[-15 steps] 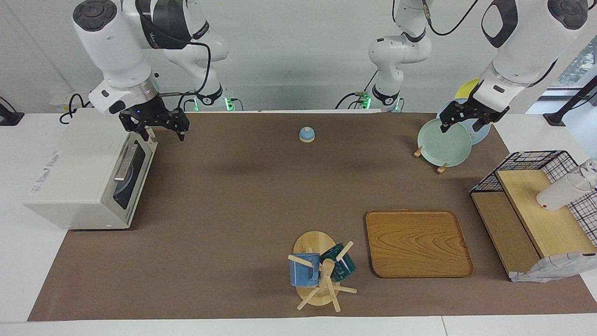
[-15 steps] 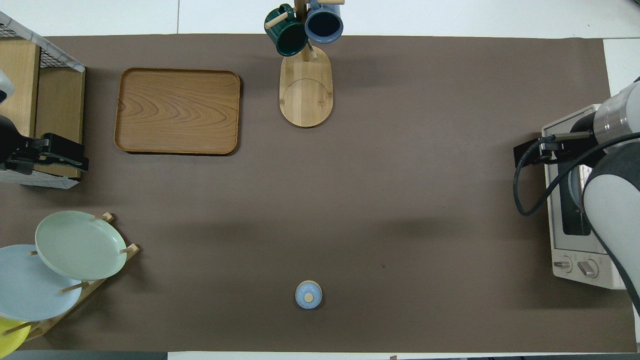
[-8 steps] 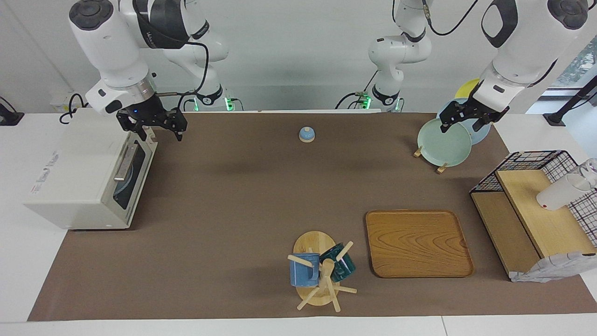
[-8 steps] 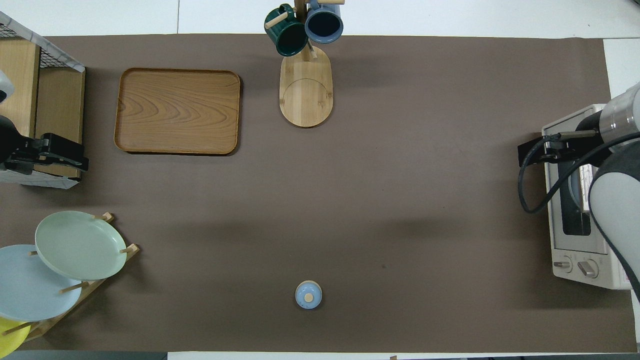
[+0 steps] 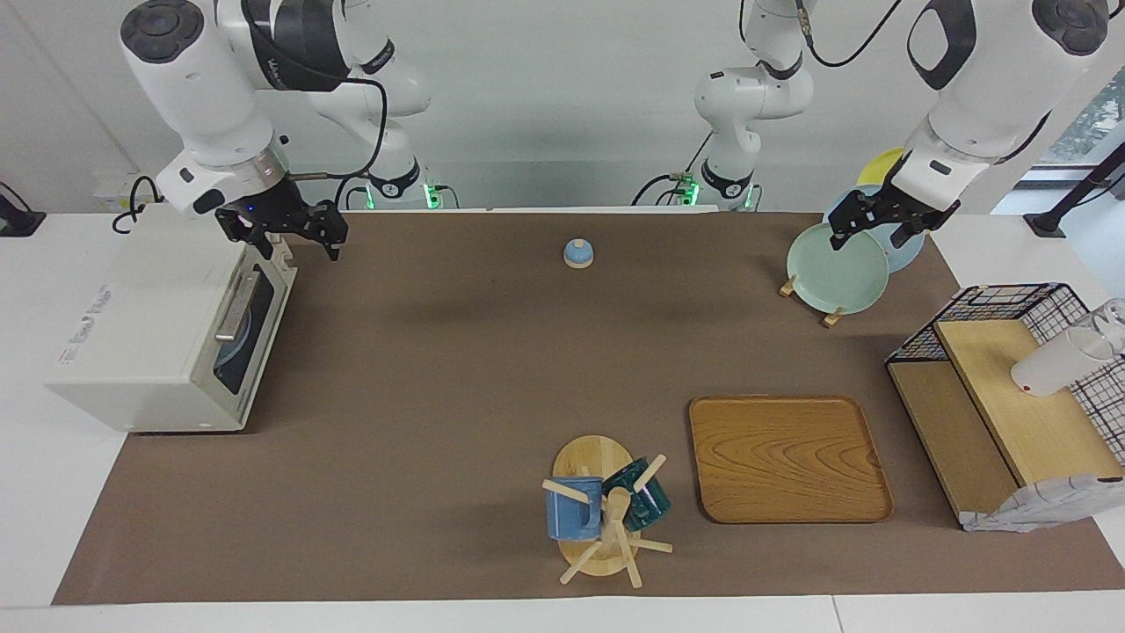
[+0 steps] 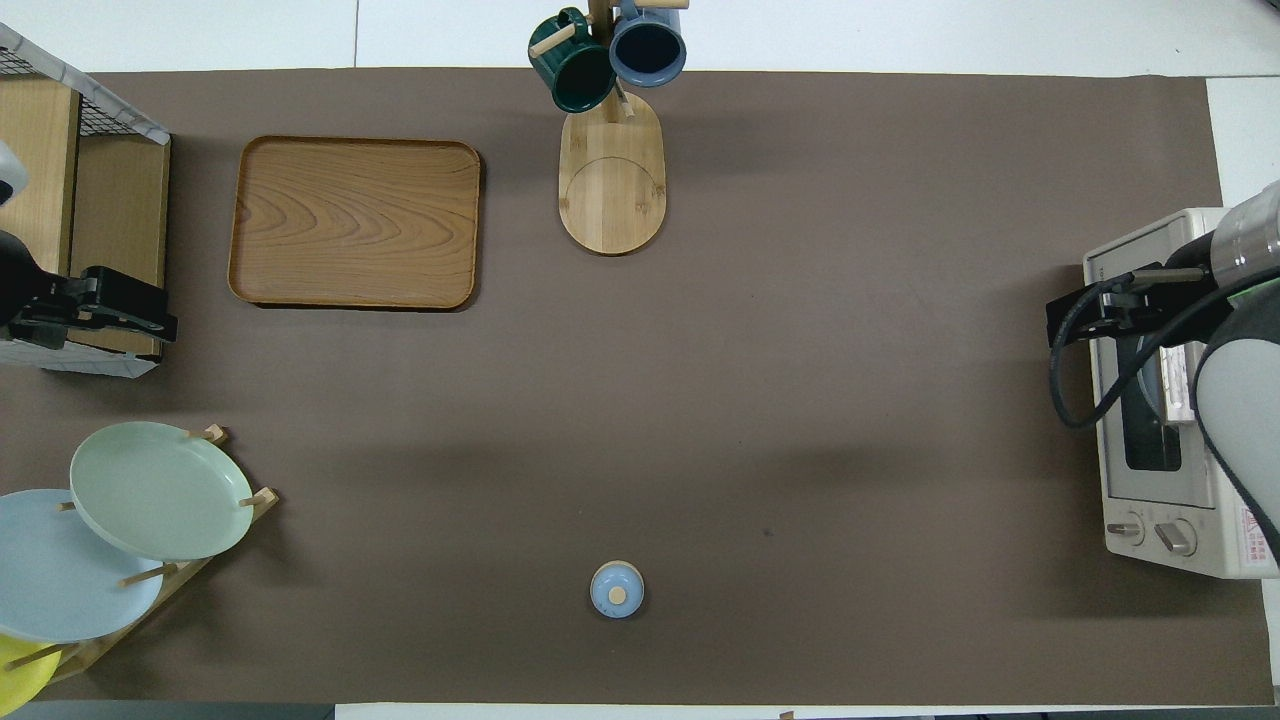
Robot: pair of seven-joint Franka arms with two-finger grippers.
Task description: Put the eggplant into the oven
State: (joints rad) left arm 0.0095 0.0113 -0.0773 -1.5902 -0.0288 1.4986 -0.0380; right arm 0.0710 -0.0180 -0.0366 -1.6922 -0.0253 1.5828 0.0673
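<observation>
The white oven (image 5: 149,325) stands at the right arm's end of the table with its door shut; it also shows in the overhead view (image 6: 1150,480). Its silver handle (image 5: 230,308) lies across the dark window. The eggplant is not in view in either picture. My right gripper (image 5: 297,244) hangs open and empty in the air over the oven's front top corner, the one nearer to the robots, and shows in the overhead view (image 6: 1075,320) too. My left gripper (image 5: 868,236) waits open and empty near the plate rack.
A rack with a green plate (image 5: 837,268) and blue and yellow plates stands toward the left arm's end, near the robots. A small blue bell (image 5: 577,253), a wooden tray (image 5: 788,457), a mug tree (image 5: 606,510) and a wire shelf (image 5: 1011,396) are also on the mat.
My right gripper has shifted a little sideways at the same height. The left arm has not moved.
</observation>
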